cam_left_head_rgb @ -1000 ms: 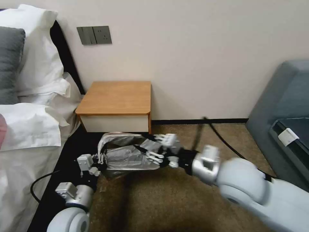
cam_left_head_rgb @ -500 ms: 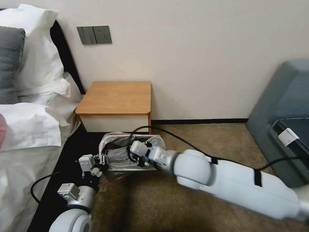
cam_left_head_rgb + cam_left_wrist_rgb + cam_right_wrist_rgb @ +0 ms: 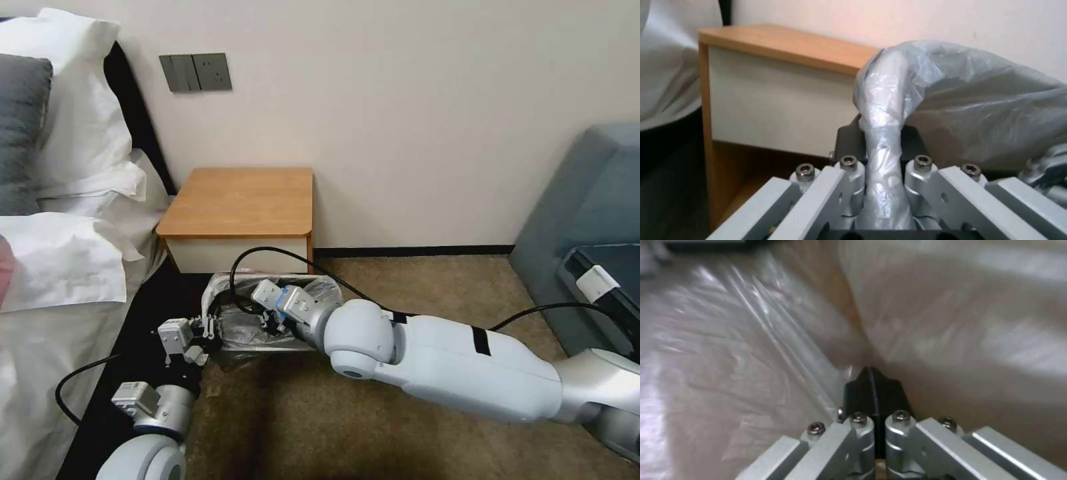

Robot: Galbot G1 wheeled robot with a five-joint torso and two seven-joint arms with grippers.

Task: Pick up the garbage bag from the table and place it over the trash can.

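The crinkled translucent grey plastic bag [image 3: 267, 320] drapes the bin beside the orange-brown wooden desk [image 3: 243, 200]; left pincer [image 3: 882, 160] clenches its bunched rim taut while right pincer [image 3: 873, 380], fingers pressed together, pokes inside to seat the lining

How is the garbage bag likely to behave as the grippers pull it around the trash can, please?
The garbage bag is probably floppy: it bunches into a rope where the left gripper pinches it. It looks thin, so likely light and tearable. Its sheen around the right gripper suggests it could slip.

Crinkled glossy plastic garbage bag [image 3: 978, 100] (translucent grey), matt wooden table [image 3: 243, 200].
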